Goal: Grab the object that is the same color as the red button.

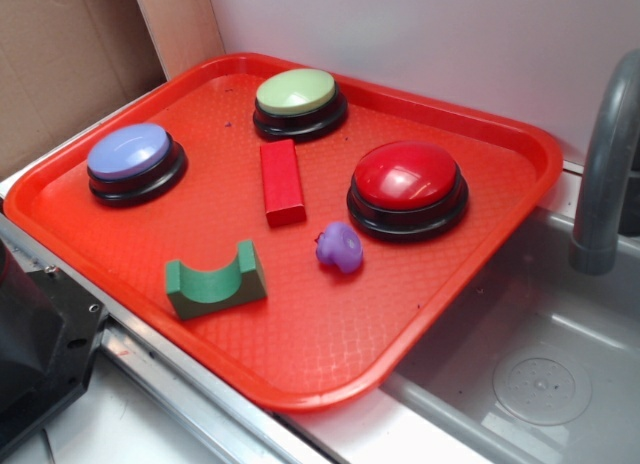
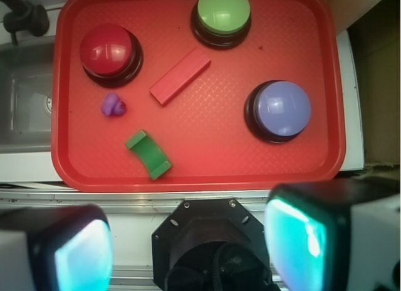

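Observation:
The red block (image 1: 281, 181) lies flat near the middle of the red tray (image 1: 300, 374), between the buttons; in the wrist view it (image 2: 180, 76) lies at a slant. The red dome button (image 1: 407, 184) on its black base stands to the block's right, and shows at upper left in the wrist view (image 2: 109, 51). My gripper (image 2: 188, 247) is open and empty, high above the robot's black base, well short of the tray's near rim. Its pads (image 2: 294, 241) stand wide apart. The gripper is out of the exterior view.
A pale green button (image 1: 298, 100) stands at the tray's back and a lavender button (image 1: 133, 160) at its left. A green arch block (image 1: 215, 280) and a purple lumpy toy (image 1: 339, 247) lie near the front. A grey sink (image 1: 540, 354) with a faucet (image 1: 608, 164) is to the right. The robot's base (image 1: 35, 344) is at lower left.

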Robot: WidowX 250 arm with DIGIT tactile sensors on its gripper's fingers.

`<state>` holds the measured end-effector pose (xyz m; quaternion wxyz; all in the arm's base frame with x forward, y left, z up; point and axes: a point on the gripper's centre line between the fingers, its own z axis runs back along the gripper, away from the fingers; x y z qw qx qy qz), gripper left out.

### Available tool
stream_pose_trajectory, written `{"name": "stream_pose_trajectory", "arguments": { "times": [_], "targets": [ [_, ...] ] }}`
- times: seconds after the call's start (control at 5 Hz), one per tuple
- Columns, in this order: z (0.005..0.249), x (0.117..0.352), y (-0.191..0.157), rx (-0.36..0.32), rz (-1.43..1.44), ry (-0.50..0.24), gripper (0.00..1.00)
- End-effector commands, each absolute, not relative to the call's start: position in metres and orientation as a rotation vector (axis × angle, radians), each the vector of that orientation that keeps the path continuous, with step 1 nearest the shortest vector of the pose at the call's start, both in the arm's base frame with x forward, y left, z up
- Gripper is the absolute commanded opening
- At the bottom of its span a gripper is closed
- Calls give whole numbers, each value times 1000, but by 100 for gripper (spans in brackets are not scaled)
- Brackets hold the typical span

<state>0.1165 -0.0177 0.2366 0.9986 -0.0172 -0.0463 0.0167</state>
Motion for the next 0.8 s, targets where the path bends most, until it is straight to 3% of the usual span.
{"name": "stream_pose_trajectory", "arguments": {
  "times": [0.0, 0.2, 0.6],
  "targets": [
    [237, 117, -18, -34, 33, -93, 100],
    [228, 139, -23, -86, 189, -106, 100],
    [193, 193, -36, -64, 442, -52, 100]
  ]
}}
